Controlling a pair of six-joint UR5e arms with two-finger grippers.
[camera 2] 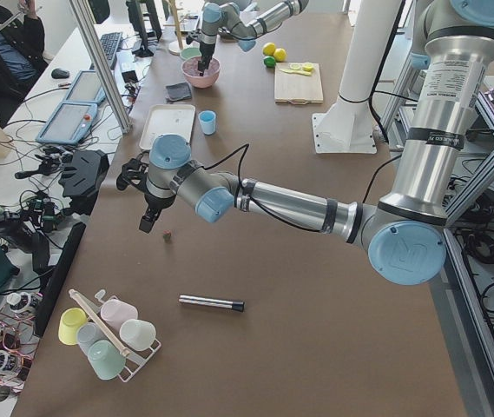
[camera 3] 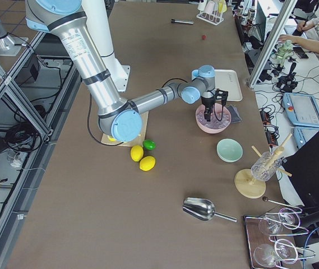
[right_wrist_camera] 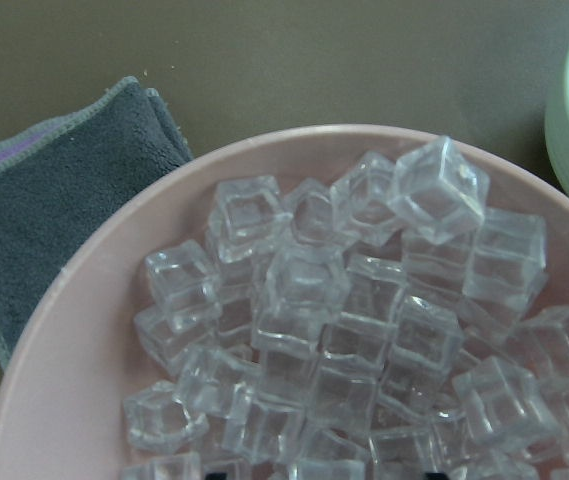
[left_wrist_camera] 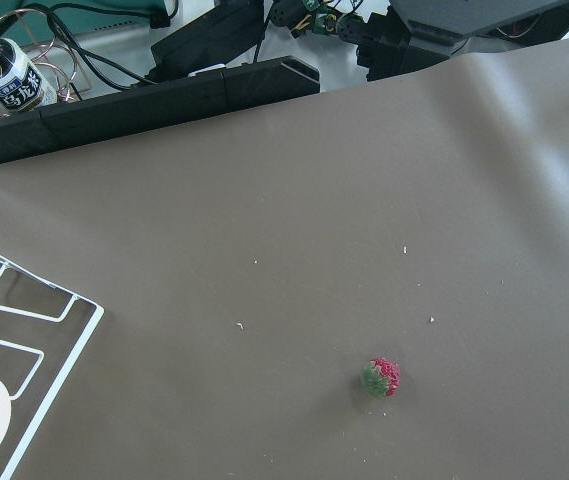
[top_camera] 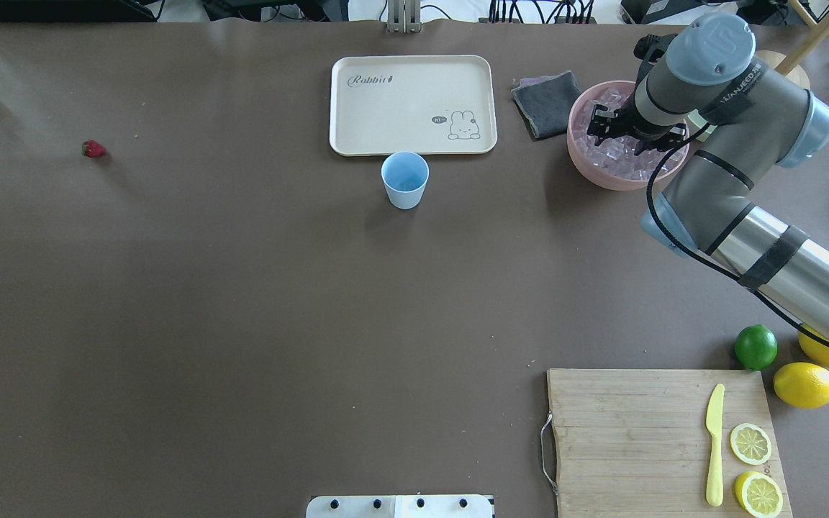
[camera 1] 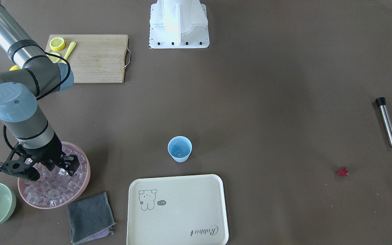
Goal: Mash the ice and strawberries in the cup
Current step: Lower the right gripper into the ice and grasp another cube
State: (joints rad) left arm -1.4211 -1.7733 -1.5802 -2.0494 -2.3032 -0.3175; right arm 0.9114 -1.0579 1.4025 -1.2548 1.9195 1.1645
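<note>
My right gripper [camera 1: 69, 166] hangs partly open over clear glassy ice cubes [right_wrist_camera: 309, 285] in the round pink bowl [top_camera: 591, 167], far right. Best approach: drop straight down, pinch one top cube gently. Small light-blue cup [top_camera: 405, 180] centre; dark-red strawberry [top_camera: 93, 149] far left. Left gripper [camera 2: 147, 224]: wide open.

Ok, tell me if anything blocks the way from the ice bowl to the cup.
Nothing visible does. Between the pink bowl and the cup is bare table; the grey cloth and tray lie flat beside that line.

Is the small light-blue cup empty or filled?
Empty: the small light-blue cup stands upright, showing only its bare blue bottom.
</note>
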